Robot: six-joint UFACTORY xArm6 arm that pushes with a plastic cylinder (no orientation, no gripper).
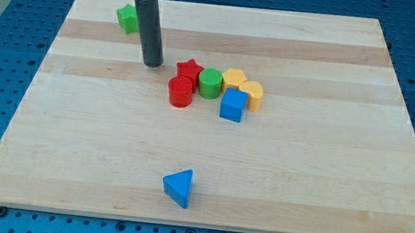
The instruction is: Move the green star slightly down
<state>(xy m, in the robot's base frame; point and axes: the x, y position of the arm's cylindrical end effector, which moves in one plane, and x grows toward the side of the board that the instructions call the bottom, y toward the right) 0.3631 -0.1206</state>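
Tip [152, 64] sat on the wooden board [325, 185], below-right of the green star [128, 18], apart from it. Right of tip: red star [188, 70], red cylinder [180, 92], green cylinder [210, 82], two yellow blocks [244, 88], blue cube [233, 104]. Blue triangle [178, 186] near the view's bottom.

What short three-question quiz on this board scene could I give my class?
1. True or false: my tip touches the green star.
2. Which block lies nearest the view's bottom: A red cylinder, B blue triangle, C blue cube?
3. What colour is the star in the cluster?

Key: 1 false, the tip stands apart, to the star's lower right. 2 B. 3 red.
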